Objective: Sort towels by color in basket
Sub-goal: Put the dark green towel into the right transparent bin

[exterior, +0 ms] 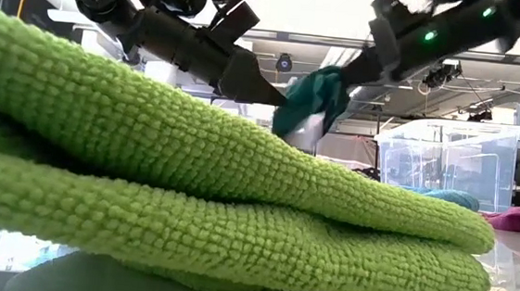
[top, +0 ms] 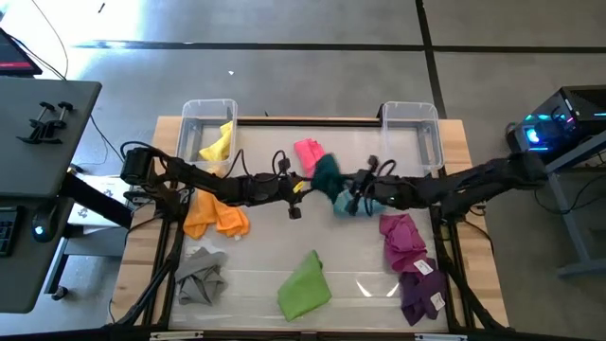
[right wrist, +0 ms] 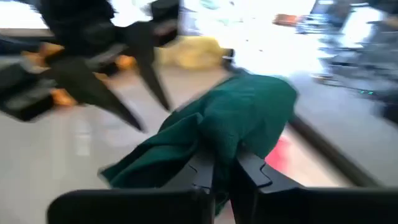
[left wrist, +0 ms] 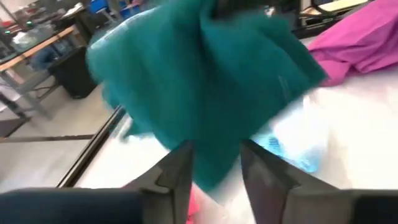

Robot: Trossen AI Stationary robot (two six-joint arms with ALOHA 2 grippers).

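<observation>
A dark green towel (top: 327, 176) hangs from my right gripper (right wrist: 225, 171) over the table's middle. My right gripper is shut on it. My left gripper (left wrist: 214, 167) is open and reaches in from the left, with the towel's lower corner (left wrist: 208, 168) between its fingers. A pink towel (top: 308, 151) lies just beyond. A yellow towel (top: 219, 142) rests in the left clear bin (top: 194, 112). Orange (top: 216, 217), grey (top: 201, 276), lime green (top: 305, 285), magenta (top: 401, 237) and purple (top: 422, 290) towels lie flat on the table. A light blue towel (left wrist: 291, 150) lies under the green one. My right gripper pinches a bunched fold of the dark green towel (right wrist: 231, 138) between its two fingers, slanting down from the table's right. The cloth hangs slack below the fingers (exterior: 312, 98); the lime green towel hides its lower end in the low view. Whether my left gripper's fingers (left wrist: 177, 168) touch the towel's lower corner, I cannot tell.
Two clear bins stand at the far edge, the right one (top: 410, 117) without cloth that I can see. In the low view the lime green towel (exterior: 192, 187) fills the foreground. Bare table shows between the lime green and magenta towels (top: 365, 270).
</observation>
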